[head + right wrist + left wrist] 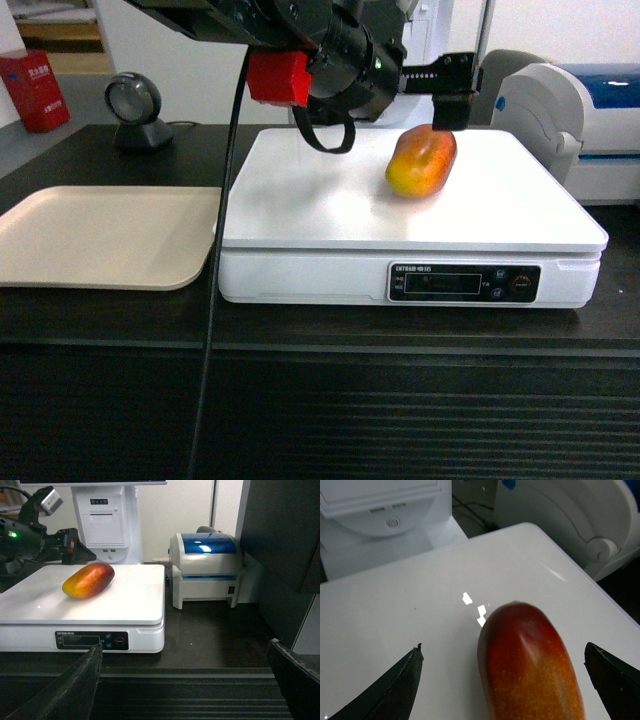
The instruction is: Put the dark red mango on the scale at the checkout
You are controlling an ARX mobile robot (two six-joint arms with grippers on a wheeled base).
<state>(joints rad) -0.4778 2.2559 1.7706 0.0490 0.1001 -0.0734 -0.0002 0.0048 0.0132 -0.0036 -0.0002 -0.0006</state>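
The mango (421, 160), dark red at its far end and orange-yellow nearer, lies on the white top of the scale (300, 190), right of centre. The scale stands on the black checkout (300, 400) counter. My left gripper (503, 647) hangs open over the mango (530, 670); both black fingers (395, 685) stand apart from the fruit, with white scale (395, 605) showing in the gaps. One finger (452, 105) shows just above the fruit in the head view. My right gripper (186, 644) is open and empty, low in front of the checkout's ribbed panel (200, 690), right of the scale (135, 595).
A beige tray (100, 235) lies left of the scale. A white-and-blue printer (205, 565) stands to the scale's right. Behind are a black scanner (135, 110), a red box (35, 90) and a white terminal (105, 520). A dark wall (285, 530) rises at the right.
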